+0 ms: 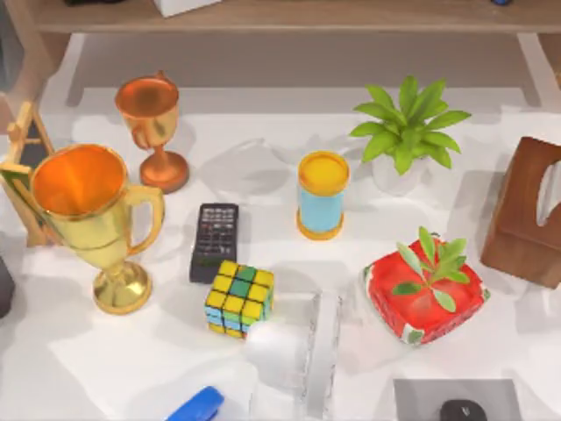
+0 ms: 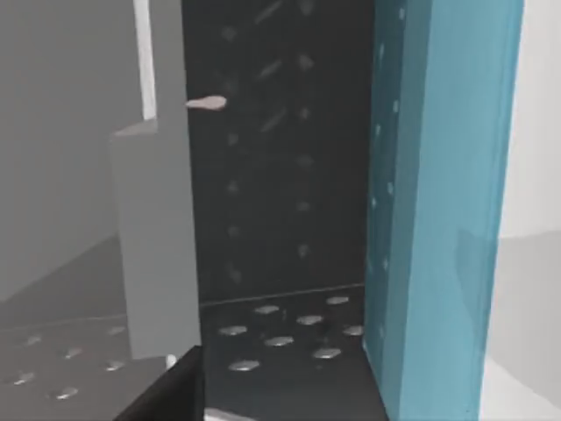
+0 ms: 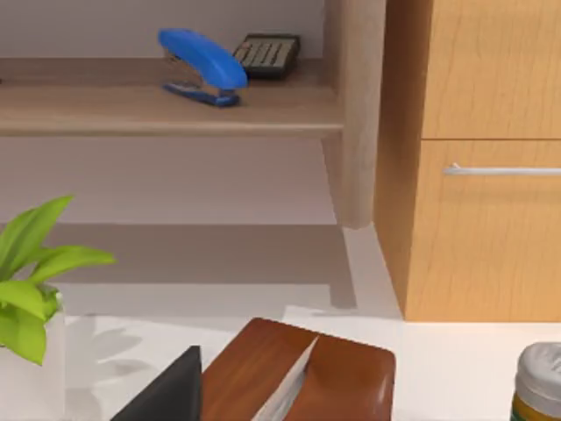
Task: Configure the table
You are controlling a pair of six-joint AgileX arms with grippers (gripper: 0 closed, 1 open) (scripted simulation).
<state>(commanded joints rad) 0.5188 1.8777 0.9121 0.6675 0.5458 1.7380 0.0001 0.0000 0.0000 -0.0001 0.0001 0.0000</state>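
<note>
White glossy table [image 1: 105, 368] spans the top view, crowded. Gripper fingers: cannot tell for either arm; the table lies below the right wrist camera. Left to right: shiny gold trophy [image 1: 92, 219] near left, smaller copper trophy [image 1: 153, 132] farther back, flat black remote [image 1: 215, 241], colourful cube [image 1: 239, 298] just near of it, blue stapler [image 1: 197, 406] at the near edge, blue cylinder cup [image 1: 322, 195] with orange rim at centre, leafy potted plant [image 1: 408, 132] far right, red box [image 1: 425, 294] topped with leaves, brown wooden tissue box [image 1: 529, 215] at the right edge.
</note>
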